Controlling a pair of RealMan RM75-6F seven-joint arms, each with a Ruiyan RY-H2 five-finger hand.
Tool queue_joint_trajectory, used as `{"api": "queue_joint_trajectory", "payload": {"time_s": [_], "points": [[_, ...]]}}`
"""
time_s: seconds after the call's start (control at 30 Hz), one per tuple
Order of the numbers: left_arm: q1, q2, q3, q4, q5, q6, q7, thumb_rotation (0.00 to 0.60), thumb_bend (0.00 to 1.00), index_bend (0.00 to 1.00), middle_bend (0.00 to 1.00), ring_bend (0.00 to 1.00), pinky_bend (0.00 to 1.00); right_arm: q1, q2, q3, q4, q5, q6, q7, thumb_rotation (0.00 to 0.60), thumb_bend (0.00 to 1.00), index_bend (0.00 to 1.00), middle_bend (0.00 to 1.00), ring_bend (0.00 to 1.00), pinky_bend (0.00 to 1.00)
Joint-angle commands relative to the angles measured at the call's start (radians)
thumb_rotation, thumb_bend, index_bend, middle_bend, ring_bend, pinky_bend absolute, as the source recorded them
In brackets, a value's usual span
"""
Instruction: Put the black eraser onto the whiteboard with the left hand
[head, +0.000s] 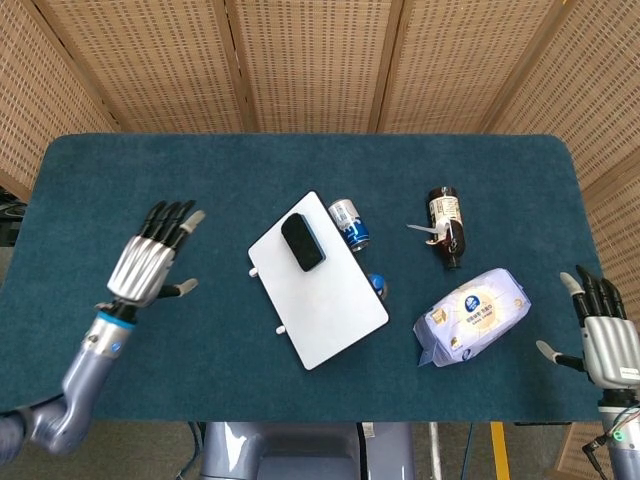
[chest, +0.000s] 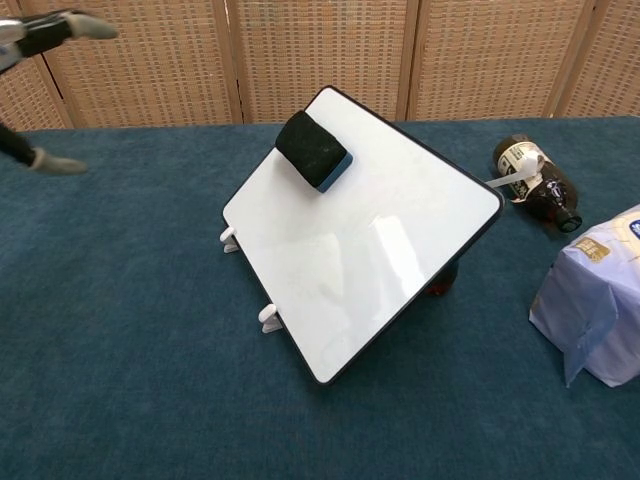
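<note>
The black eraser (head: 302, 242) (chest: 313, 150) lies on the far corner of the tilted whiteboard (head: 325, 295) (chest: 370, 245), with nothing touching it. My left hand (head: 148, 262) hovers well to the left of the board, open, fingers spread and empty; the chest view catches only its fingertips (chest: 50, 30) at the top left edge. At the table's right front corner my right hand (head: 609, 340) is open and empty, far from the board.
A small can (head: 349, 224) lies behind the whiteboard. A brown bottle (head: 446, 227) (chest: 532, 182) lies to the right. A pack of wipes (head: 472, 315) (chest: 595, 305) sits front right. A blue object (head: 377, 285) peeks from under the board's right edge.
</note>
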Motion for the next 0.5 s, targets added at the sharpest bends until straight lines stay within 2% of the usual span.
{"api": "queue_joint_trajectory", "payload": {"time_s": [0.03,0.23,0.5], "points": [[0.157,0.066,0.084,-0.081,-0.059,0.122,0.085,0.600,0.00,0.00,0.00,0.00,0.00,0.003,-0.004,-0.006,-0.011,-0.005,-0.004,-0.024,0.600,0.00,0.07,0.00,0.00,0.00],[0.235,0.075,0.106,-0.080,-0.078,0.148,0.063,0.600,0.00,0.00,0.00,0.00,0.00,0.006,-0.008,-0.010,-0.022,-0.008,-0.008,-0.047,0.600,0.00,0.07,0.00,0.00,0.00],[0.301,0.071,0.100,-0.069,-0.066,0.194,0.073,0.600,0.00,0.00,0.00,0.00,0.00,0.014,-0.019,-0.014,-0.017,-0.007,-0.022,-0.075,0.600,0.00,0.07,0.00,0.00,0.00]]}}
